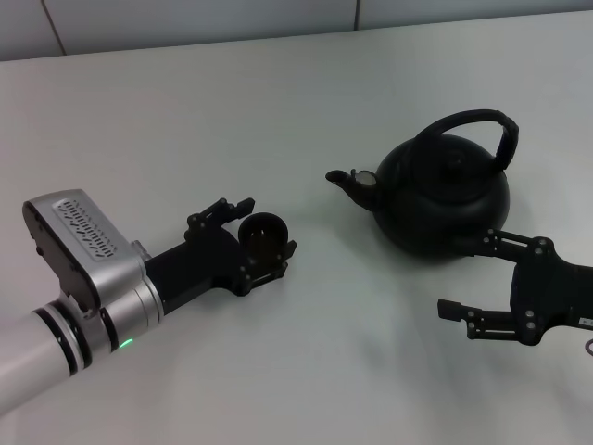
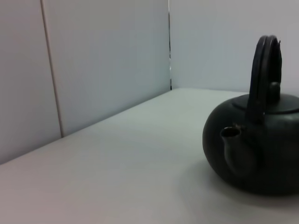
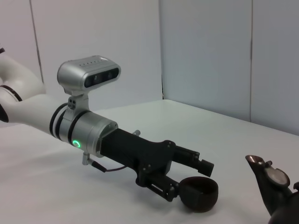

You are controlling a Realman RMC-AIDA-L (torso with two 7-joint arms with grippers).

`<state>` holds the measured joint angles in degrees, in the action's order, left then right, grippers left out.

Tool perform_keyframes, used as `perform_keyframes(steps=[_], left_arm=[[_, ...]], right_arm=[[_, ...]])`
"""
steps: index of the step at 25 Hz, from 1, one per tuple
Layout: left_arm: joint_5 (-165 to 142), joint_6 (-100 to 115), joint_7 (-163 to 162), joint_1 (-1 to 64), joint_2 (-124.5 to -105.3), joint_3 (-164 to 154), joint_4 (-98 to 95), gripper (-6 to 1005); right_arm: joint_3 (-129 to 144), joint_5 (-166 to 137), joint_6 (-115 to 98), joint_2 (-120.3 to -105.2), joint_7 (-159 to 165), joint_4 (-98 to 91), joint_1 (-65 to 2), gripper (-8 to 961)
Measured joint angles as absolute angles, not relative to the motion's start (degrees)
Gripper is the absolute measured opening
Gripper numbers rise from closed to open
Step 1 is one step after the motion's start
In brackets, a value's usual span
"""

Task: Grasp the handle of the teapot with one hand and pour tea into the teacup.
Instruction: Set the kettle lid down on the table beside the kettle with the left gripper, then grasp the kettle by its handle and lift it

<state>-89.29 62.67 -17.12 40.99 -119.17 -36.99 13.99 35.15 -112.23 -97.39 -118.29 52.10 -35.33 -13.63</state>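
Observation:
The matte-black teapot [image 1: 445,199] stands on the white table at the right, its spout pointing left toward the teacup. Its arched handle [image 1: 474,120] stands upright over the lid. The teapot also shows in the left wrist view [image 2: 257,154] with its handle [image 2: 264,79]. Only its spout and a bit of its body show in the right wrist view. The tiny black teacup [image 1: 264,235] sits between the fingers of my left gripper [image 1: 265,225], which is shut on it low at the table; both show in the right wrist view, teacup [image 3: 200,193] and gripper [image 3: 189,180]. My right gripper [image 1: 473,276] is open and empty, just in front of the teapot's base.
The white table [image 1: 306,111] runs back to pale wall panels [image 2: 107,60]. The left arm's silver wrist camera housing [image 1: 74,236] sits at the near left. A bare strip of table lies between teacup and spout.

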Motion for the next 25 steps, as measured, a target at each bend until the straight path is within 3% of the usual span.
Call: perform_keyframes(steps=[7, 15, 16, 20, 25], left_arm=[[-89.3, 72.3, -18.2, 36.9, -118.43, -37.4, 12.1, 810], [-89.3, 94.3, -37.6, 16.3, -117.68, -43.2, -15.8, 810], [-89.3, 94.3, -37.6, 16.3, -117.68, -43.2, -15.8, 810], [-89.3, 99.9, -39.9, 10.4, -114.93, -43.5, -19.1, 810], [-89.3, 100.9, -40.0, 9.2, -113.82, -43.5, -19.2, 810]], right_arm=[[35.2, -112.2, -96.9, -118.27, 52.1, -35.3, -13.7, 817], [34.9, -111.9, -96.7, -118.47, 52.1, -35.1, -13.7, 818], [34.9, -111.9, -96.7, -118.47, 52.1, -35.1, -13.7, 818], [34.4, -111.8, -96.7, -118.71, 52.1, -35.1, -13.8, 818], [34.3, -111.8, -96.7, -118.77, 51.9, -34.9, -13.7, 818]])
